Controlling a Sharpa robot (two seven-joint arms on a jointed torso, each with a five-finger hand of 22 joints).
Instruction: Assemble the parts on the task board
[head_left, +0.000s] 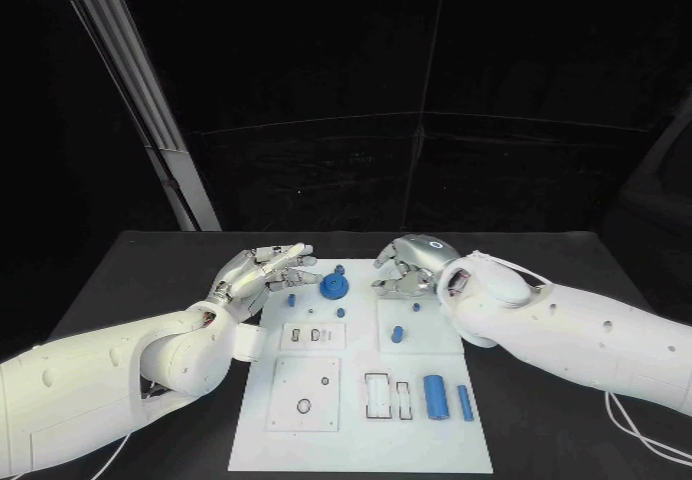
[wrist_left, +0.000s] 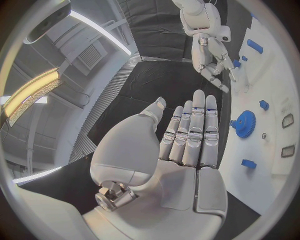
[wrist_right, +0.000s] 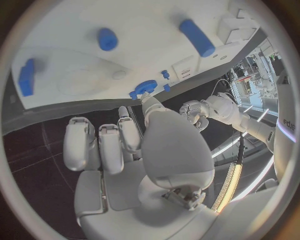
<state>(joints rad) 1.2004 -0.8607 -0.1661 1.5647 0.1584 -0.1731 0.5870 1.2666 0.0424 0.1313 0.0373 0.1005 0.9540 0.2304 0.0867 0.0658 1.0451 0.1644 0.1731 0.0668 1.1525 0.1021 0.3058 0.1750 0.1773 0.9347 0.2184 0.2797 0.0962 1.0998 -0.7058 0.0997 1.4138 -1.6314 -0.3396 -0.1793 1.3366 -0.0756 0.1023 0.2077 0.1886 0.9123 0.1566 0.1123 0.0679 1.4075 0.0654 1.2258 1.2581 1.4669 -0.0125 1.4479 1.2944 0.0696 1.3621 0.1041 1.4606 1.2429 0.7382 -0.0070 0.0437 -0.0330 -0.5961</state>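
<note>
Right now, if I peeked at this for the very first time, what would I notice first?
Probably the two shiny silver hands at the far end of the white task board: the left hand and the right hand hover there, holding nothing. Between them stands a blue gear on the board. Nearer the robot, a blue cylinder and a thinner blue bar lie side by side on the board's right part.

Matt black surface (head_left: 144, 270); smooth white task board (head_left: 361, 440); blue plastic-looking parts (head_left: 436, 396); robot hand (head_left: 263, 272) of silvery metal.
</note>
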